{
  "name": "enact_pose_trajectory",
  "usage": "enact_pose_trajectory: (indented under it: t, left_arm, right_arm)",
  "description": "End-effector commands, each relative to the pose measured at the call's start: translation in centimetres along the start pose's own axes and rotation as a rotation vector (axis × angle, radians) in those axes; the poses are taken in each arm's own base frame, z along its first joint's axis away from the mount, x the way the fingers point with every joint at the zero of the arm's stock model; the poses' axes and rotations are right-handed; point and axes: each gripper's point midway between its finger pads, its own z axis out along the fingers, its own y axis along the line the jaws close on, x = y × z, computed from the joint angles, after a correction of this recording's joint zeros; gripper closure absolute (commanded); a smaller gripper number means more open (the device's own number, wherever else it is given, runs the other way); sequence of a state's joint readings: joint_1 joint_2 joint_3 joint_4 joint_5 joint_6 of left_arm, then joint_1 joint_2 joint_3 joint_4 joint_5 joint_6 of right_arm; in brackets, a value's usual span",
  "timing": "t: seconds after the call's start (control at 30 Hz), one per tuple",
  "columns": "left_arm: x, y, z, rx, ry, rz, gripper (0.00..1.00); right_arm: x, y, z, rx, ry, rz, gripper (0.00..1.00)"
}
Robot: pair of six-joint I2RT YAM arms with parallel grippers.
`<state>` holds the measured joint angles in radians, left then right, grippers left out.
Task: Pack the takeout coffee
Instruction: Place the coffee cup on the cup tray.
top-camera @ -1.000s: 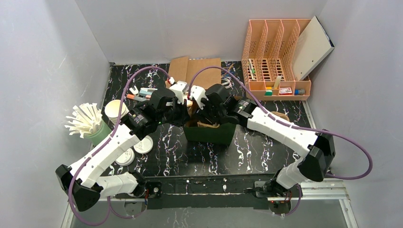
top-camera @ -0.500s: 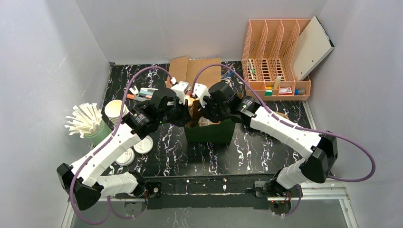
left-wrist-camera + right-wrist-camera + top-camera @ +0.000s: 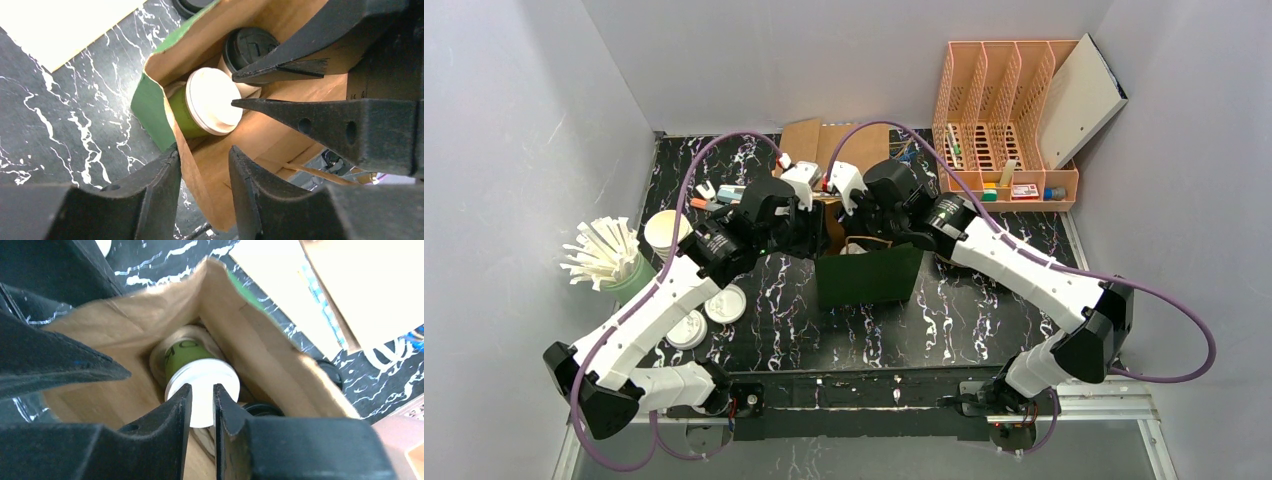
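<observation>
A green paper bag [image 3: 869,280] stands mid-table with its brown inside [image 3: 280,135] open. Inside it are a green takeout cup with a white lid [image 3: 212,100] and a second cup with a black lid [image 3: 250,45]. My left gripper [image 3: 204,150] straddles the bag's left side wall with its jaws apart; the paper edge rests against one finger. My right gripper [image 3: 202,387] hangs over the white lid [image 3: 227,380], its jaws narrowly apart and with nothing between them. In the top view the left gripper [image 3: 809,220] and the right gripper [image 3: 856,222] meet above the bag's mouth.
At the left are a holder of white straws [image 3: 609,255], a stack of paper cups [image 3: 664,230] and loose white lids [image 3: 724,303]. Flat cardboard [image 3: 834,145] lies behind the bag. An orange file organizer [image 3: 1004,110] stands at the back right.
The bag's front face shows taller than before. Both grippers have shifted toward the far side. My left jaws are apart around the bag's wall. My right jaws went from wide to narrow.
</observation>
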<state>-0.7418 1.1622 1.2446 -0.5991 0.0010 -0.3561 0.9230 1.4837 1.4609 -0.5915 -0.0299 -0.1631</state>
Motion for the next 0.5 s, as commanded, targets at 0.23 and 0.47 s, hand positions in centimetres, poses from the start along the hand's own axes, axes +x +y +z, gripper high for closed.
enact_pose_trajectory:
  t: [0.23, 0.47]
  left_arm:
    - [-5.7, -0.3, -3.0, -0.035, -0.164, 0.055, 0.49]
    - [-8.6, -0.4, -3.4, -0.056, -0.208, 0.184, 0.52]
  right_arm:
    - [-7.9, -2.5, -4.9, 0.120, -0.255, -0.036, 0.67]
    - [-10.2, -5.6, -7.8, 0.288, -0.302, 0.052, 0.66]
